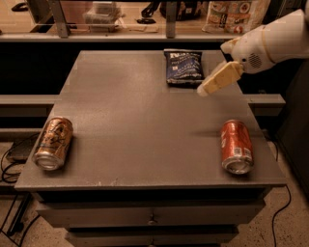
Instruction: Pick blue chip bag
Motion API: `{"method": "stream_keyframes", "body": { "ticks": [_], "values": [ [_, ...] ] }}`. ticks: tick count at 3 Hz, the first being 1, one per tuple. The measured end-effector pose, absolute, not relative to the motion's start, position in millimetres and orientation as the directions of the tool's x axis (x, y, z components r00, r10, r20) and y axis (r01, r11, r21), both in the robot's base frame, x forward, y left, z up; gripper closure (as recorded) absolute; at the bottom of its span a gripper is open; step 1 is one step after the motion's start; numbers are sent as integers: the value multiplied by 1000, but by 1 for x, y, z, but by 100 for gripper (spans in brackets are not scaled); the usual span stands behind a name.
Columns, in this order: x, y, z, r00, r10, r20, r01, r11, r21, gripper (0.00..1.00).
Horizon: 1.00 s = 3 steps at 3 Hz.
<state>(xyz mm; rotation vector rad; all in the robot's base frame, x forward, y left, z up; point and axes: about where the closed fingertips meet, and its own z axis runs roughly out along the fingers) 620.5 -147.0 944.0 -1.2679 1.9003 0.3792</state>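
Observation:
The blue chip bag [182, 67] lies flat on the far part of the grey table [140, 120], right of centre. It is dark navy with white lettering. My gripper [206, 88] comes in from the right on a white arm and hangs above the table just right of the bag's near right corner. Its pale fingers point down and to the left. It holds nothing.
An orange-brown can [53, 143] lies on its side at the near left. A red can [236, 146] lies on its side at the near right. A large pale printed bag [232, 14] stands on the counter behind the table. Cables lie on the floor at left.

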Motion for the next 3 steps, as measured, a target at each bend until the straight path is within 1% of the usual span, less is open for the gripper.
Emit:
{"method": "stream_keyframes", "body": {
  "ticks": [1, 2, 3],
  "values": [
    [666, -134, 920, -183, -606, -774, -858, 483, -175, 0],
    [666, -134, 920, -183, -606, -774, -858, 483, -175, 0],
    [672, -129, 909, -205, -568, -797, -859, 495, -132, 0]
  ]
}}
